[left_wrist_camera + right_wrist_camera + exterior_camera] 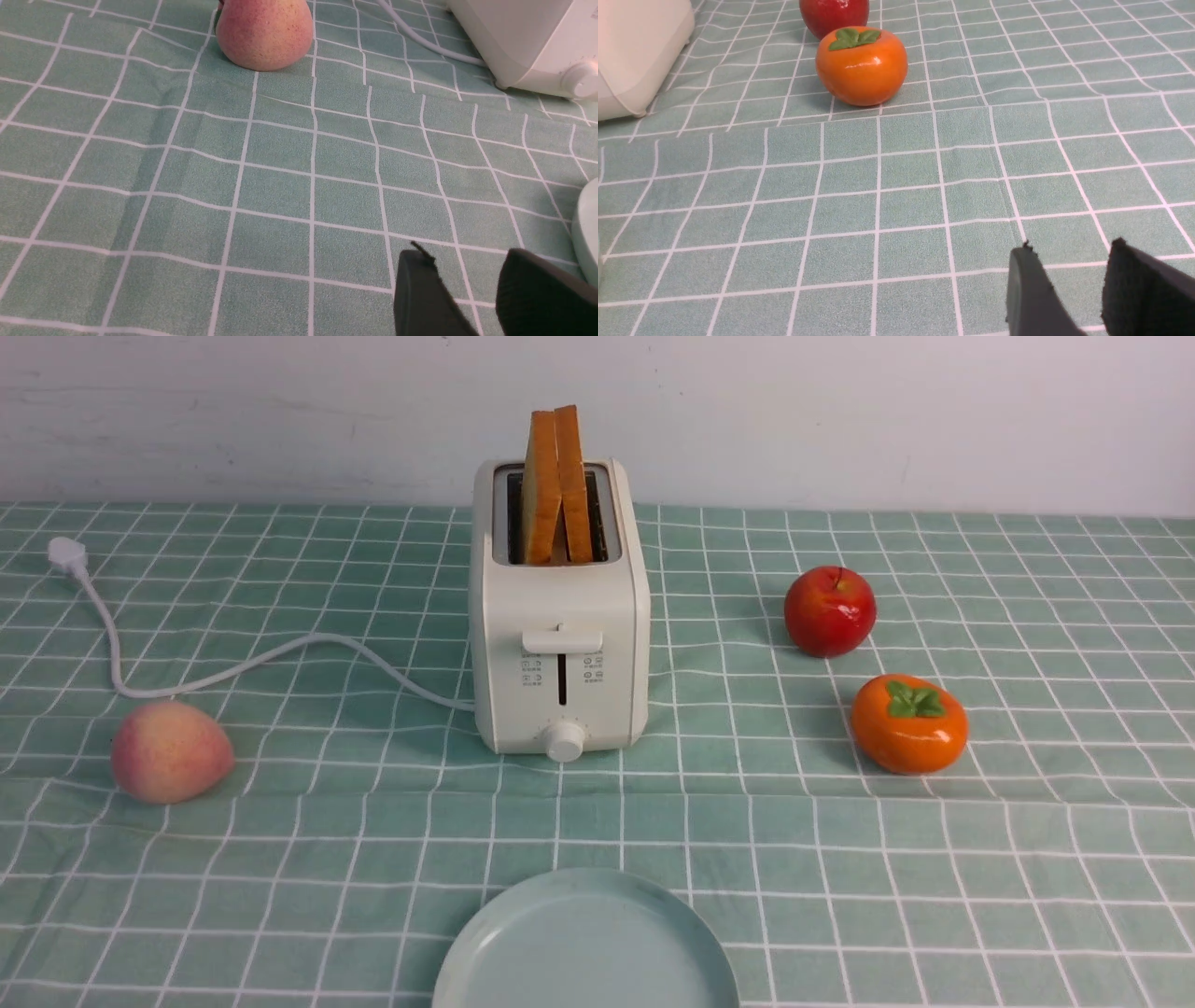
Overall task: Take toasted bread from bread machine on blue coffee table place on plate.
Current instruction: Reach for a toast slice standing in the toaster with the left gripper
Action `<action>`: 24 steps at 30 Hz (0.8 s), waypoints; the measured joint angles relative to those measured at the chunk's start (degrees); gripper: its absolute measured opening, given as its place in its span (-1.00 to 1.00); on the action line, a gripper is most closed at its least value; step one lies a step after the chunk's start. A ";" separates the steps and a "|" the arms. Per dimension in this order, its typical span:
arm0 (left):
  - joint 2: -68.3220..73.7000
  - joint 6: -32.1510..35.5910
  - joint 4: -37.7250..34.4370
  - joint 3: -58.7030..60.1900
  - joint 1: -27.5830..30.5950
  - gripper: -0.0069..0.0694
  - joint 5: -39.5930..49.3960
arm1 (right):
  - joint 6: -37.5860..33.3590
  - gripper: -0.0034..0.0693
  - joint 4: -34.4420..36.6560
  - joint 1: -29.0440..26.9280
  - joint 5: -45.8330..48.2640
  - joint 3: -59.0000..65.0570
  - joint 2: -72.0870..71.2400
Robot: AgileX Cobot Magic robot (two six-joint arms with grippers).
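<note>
1. At the middle of the tabletop (840, 859), on a pale mint-green cloth crossed by a white grid, stands a cream-white boxy two-slot toaster (558, 616). Its lever and round knob face the robot.
2. Two square, golden-tan slices of toast (557, 485) with orange-brown crusts stand upright in the toaster's top. They rise well above the slots and touch each other near their upper edges.
3. A round, pale blue-green plate (523, 933) lies at the near edge, straight in front of the toaster and apart from it.
4. A white power cord (280, 658) runs from the toaster's left side to a white plug (67, 553) lying far left on the cloth.
5. A pink-yellow peach (171, 751) rests on the left. A glossy red apple (829, 611) and an orange persimmon (908, 723) with a green leaf cap sit near each other on the right.
6. The left gripper (465, 261) hangs low over the cloth beside the plate's rim. Its dark fingers (420, 298) stand apart, with cloth showing in the gap.
7. The right gripper (1069, 254) hangs low over the cloth, well short of the persimmon. Its dark fingers (1031, 294) are likewise apart.
</note>
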 joint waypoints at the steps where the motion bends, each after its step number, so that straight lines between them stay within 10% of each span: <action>1: 0.00 0.00 0.00 0.00 0.00 -0.19 0.00 | 0.00 -0.25 0.00 0.00 0.00 0.00 0.00; 24: 0.00 -8.10 -6.16 0.00 0.00 -0.19 -11.63 | 0.00 -0.25 0.00 0.00 0.00 0.00 0.00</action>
